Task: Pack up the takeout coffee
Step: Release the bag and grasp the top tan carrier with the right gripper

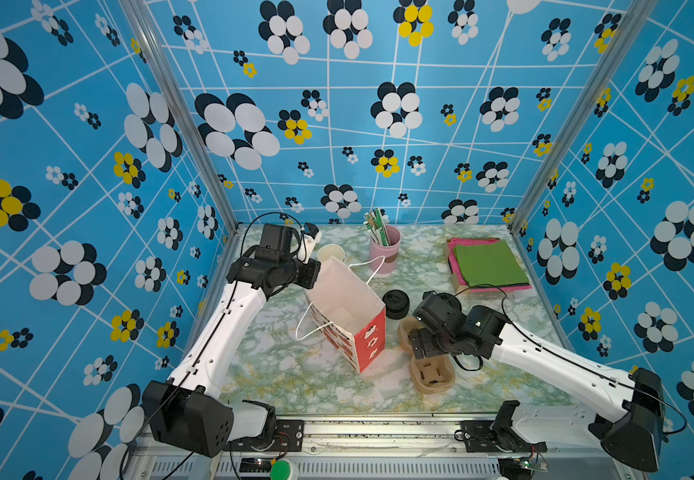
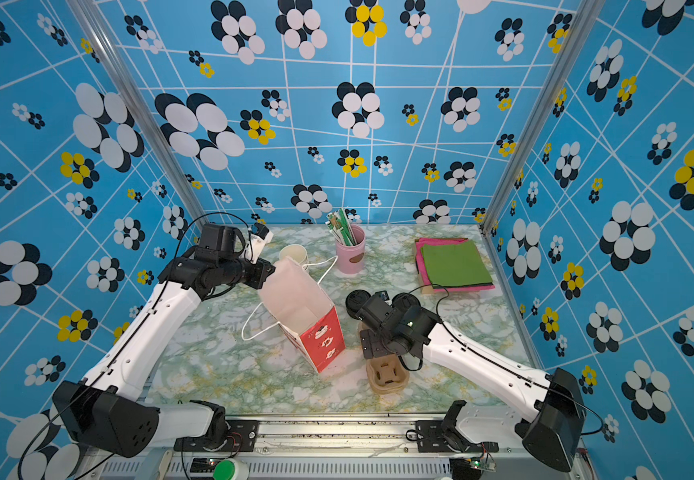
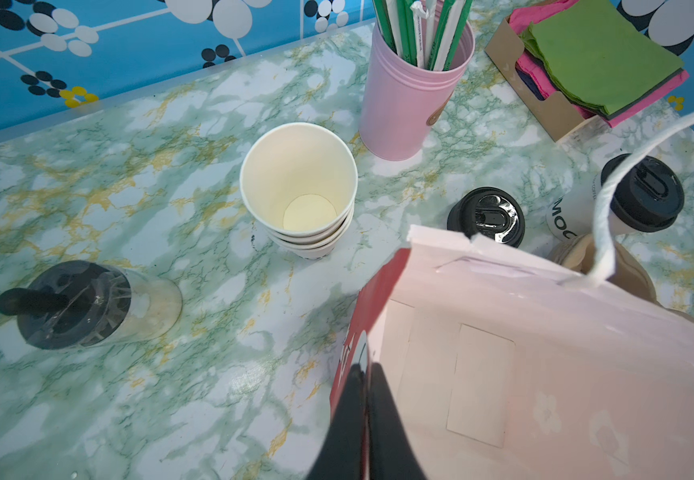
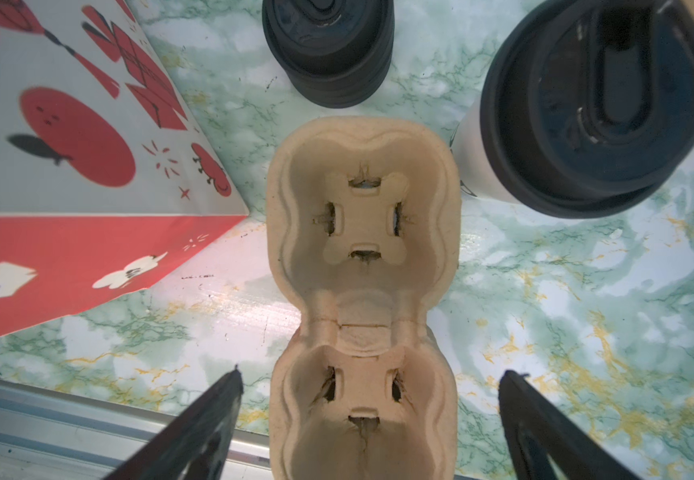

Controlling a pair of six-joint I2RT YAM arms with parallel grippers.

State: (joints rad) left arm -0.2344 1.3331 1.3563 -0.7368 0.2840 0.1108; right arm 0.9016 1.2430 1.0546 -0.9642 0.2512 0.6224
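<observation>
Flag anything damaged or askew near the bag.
The paper bag has a small jagged tear in its top rim, seen in the left wrist view, away from where the shut left pincer pinches that rim. Nothing looks spilled.

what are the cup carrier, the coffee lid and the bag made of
Cup carrier: likely moulded paper pulp, matte tan, with a fuzzy grainy surface and frayed slot edges. Coffee lid: probably plastic, black, smooth with soft highlights. Bag: paper, printed red and white, sharp creased folds.

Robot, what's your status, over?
Left gripper fingers shut on paper bag rim. Right gripper fingers open over cup carrier. Takeout coffee upright beside carrier, untouched. Lid stack sits between coffee and bag.
</observation>
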